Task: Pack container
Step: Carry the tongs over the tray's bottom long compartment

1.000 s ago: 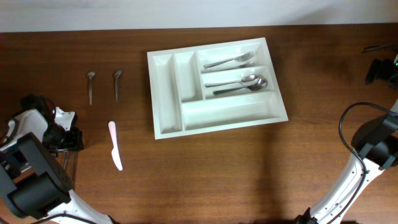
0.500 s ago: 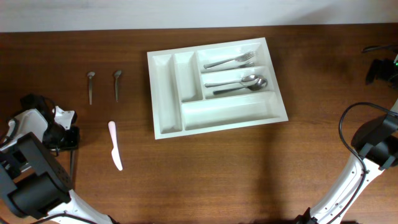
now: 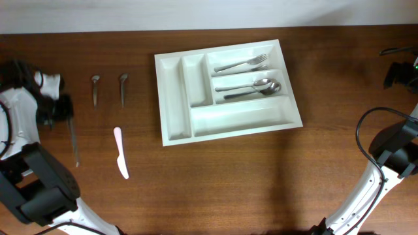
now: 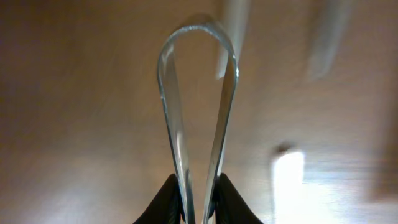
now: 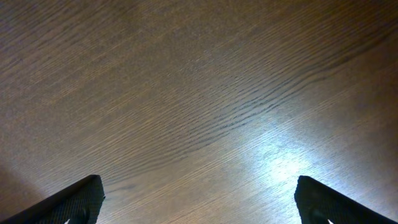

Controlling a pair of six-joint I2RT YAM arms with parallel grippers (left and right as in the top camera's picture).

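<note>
The container point(image 3: 175, 98), a large white cutlery tray, lies at the table's middle back. It holds a fork point(image 3: 241, 64) in one long compartment and two spoons point(image 3: 251, 88) in the one below. My left gripper point(image 3: 62, 111) is at the far left, shut on metal tongs point(image 3: 73, 140) and holding them off the table. In the left wrist view the tongs' rounded bend sticks out ahead from between the shut gripper point(image 4: 198, 186). My right gripper point(image 3: 396, 73) is at the far right edge, open and empty, over bare wood in its wrist view point(image 5: 199, 199).
Two small metal spoons point(image 3: 95, 90) point(image 3: 123, 88) lie side by side left of the tray. A white plastic knife point(image 3: 121, 152) lies on the wood below them. The tray's two narrow compartments and its lowest long one hold nothing.
My left gripper has moved up towards the back of the table with the metal tongs, which now hang in the air beside it. The right arm has not moved.
</note>
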